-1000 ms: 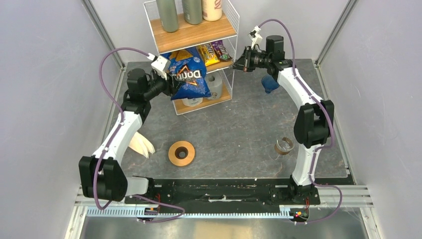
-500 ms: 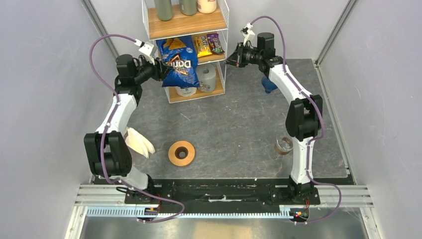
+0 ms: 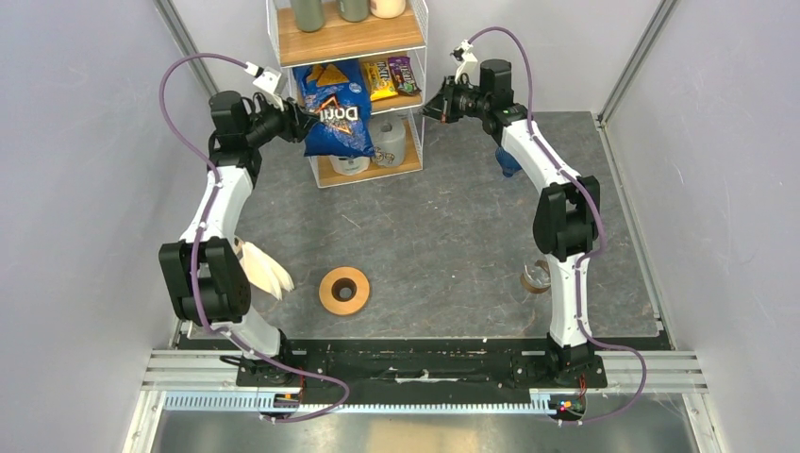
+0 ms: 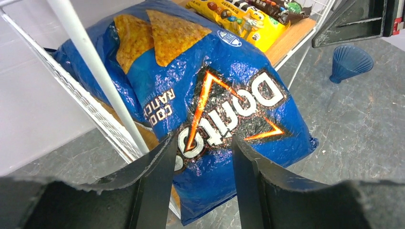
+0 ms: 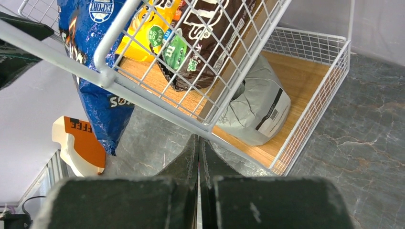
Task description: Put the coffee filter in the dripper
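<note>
Left arm is stretched far up the left side of the table, wrist bent right toward the wire rack. We see the left gripper with jaws partway closed, in front of the Doritos bag, which hangs out of the middle shelf. In the wrist view the bag shows between the fingers.

Right arm reaches forward and left, elbow high. The right gripper is at the rack's right side, jaws pressed together on nothing, tips just under a shelf wire.

The dripper sits on the table at the far right, partly behind the right forearm, well apart from both grippers. It is upright.

A fanned bundle of cream filters lies near the left elbow; we cannot tell whether one sheet lies apart from it. The wooden ring is centre-near and the glass cup is beside the right arm.
</note>
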`<state>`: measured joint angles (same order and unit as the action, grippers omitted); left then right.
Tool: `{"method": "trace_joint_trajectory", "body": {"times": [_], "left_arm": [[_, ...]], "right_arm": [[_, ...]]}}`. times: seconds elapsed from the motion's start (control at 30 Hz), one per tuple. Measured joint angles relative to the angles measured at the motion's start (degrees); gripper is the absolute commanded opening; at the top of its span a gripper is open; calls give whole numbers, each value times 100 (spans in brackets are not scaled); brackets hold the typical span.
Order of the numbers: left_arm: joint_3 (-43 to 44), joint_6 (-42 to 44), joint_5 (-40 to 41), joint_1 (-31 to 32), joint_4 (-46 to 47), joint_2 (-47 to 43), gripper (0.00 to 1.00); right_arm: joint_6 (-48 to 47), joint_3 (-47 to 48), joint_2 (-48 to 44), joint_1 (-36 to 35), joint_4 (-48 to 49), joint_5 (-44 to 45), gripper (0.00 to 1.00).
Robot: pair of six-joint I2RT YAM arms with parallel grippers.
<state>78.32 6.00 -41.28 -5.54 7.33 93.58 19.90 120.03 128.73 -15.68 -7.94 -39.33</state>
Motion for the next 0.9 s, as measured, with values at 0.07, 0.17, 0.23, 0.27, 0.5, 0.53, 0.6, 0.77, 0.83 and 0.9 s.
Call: {"method": "trace_joint_trajectory", "body": {"times": [0.07,0.17,0.23,0.27,0.5,0.53,0.6,0.77,0.83,0.9], "left_arm": [[120,-4,20,0,-192,-37,58],[199,-46,94,-26,-546,-299,60],[199,-55,162,-101,-872,-675,62],[199,-50,186,-129,-1019,-861,63],[463,345,247,-205,-2756,-2465,90],[557,498,188,-203,-3213,-2658,91],[643,750,111,-170,-3794,-2824,91],[369,1668,68,527,-5471,-3010,91],[22,1897,83,1084,-5862,-3038,91],[-345,2037,83,1609,-6157,-3036,91]], "right_arm": [[-81,-22,-37,-2,4,-4,2],[-310,-400,-378,7,11,20,4],[-483,-754,-780,17,-83,-4,5],[-568,-920,-1021,22,-162,-28,7],[-1384,-1475,-2844,31,-1241,-131,46],[-1596,-1473,-3080,31,-1580,-125,52],[-2022,-1464,-3451,31,-2339,-85,61],[-3324,-1408,-4002,275,-4824,70,75],[-3880,-1412,-4122,667,-5764,129,77],[-4524,-1464,-4269,1202,-6614,339,78]]}}
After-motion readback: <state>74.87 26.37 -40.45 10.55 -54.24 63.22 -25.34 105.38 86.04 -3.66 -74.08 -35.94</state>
